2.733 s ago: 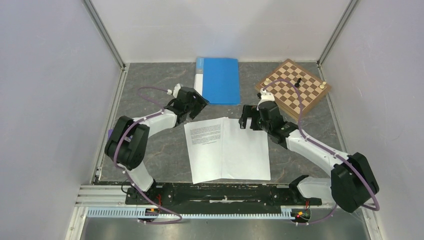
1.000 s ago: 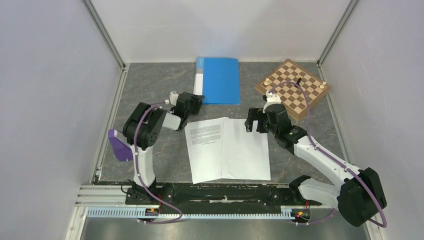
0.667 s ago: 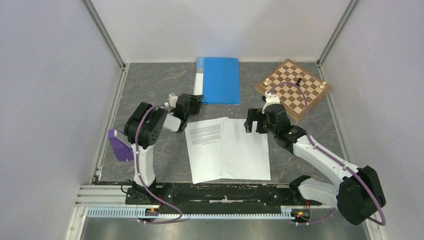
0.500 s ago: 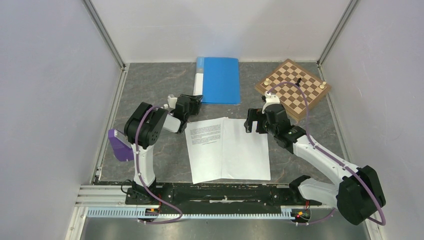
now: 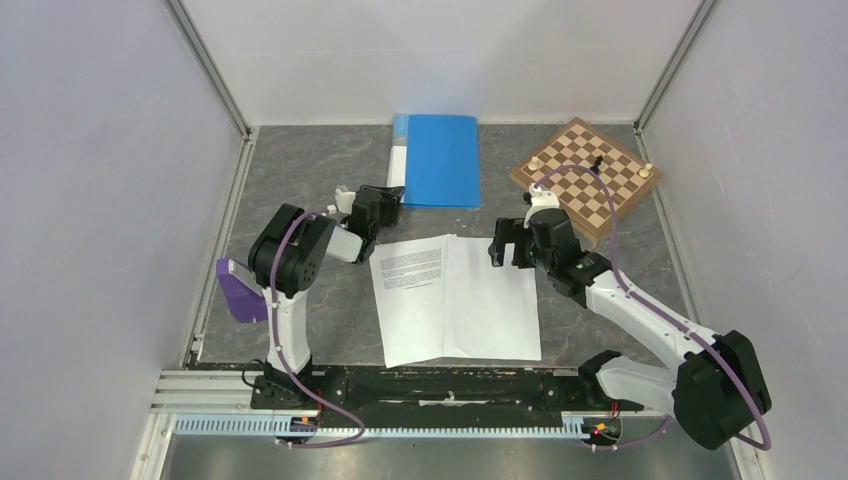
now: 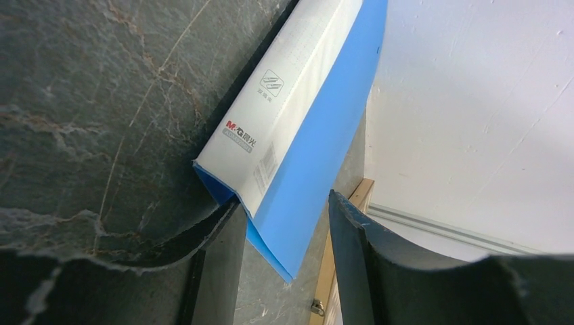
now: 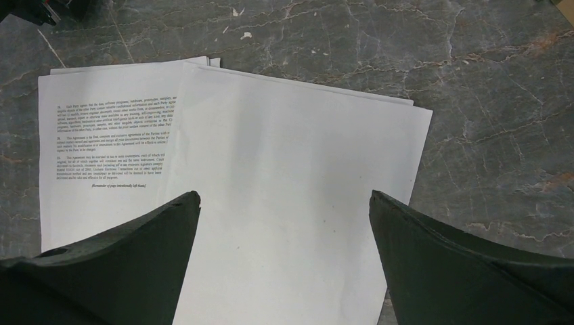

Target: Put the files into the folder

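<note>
- Left jaws are held partly apart and clamped on nothing, low at the near left corner of the flat bright blue plastic folder (image 5: 440, 160).
- In the left wrist view, that corner is seen between the two black fingers (image 6: 399, 271). One finger sits right at the end of the pale spine strip (image 6: 291, 101), and a gap is left before the other.
- Right jaws are spread wide and empty, hovering above the far edge of the loose stack of white printed paper sheets (image 5: 455, 300).
- These sheets are laid flat on the grey marbled tabletop (image 5: 300, 170), mid-table, apart from the folder.
- The folder is laid closed at the far edge.
- A wooden chessboard (image 5: 590, 175) with a few pieces is set far right.
</note>
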You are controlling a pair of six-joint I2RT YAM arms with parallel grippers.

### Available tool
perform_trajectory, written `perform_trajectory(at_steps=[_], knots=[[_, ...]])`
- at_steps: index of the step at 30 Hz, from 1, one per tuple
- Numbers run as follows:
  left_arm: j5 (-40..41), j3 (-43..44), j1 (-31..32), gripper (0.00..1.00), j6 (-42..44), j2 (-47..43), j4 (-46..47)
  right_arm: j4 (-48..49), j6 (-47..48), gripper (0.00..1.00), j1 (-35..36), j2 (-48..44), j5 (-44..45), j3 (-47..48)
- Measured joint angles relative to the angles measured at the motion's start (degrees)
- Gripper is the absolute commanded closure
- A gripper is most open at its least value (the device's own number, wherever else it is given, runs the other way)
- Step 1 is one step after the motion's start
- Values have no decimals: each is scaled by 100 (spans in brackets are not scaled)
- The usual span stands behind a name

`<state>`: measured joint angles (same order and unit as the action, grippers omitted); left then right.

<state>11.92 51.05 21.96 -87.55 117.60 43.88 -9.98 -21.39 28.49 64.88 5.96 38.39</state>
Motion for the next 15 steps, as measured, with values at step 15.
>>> perform_trajectory(at_steps=[15], knots=[[109,162,42,47,0,2,-175,-4,0,1,-17,0,-15,-79]])
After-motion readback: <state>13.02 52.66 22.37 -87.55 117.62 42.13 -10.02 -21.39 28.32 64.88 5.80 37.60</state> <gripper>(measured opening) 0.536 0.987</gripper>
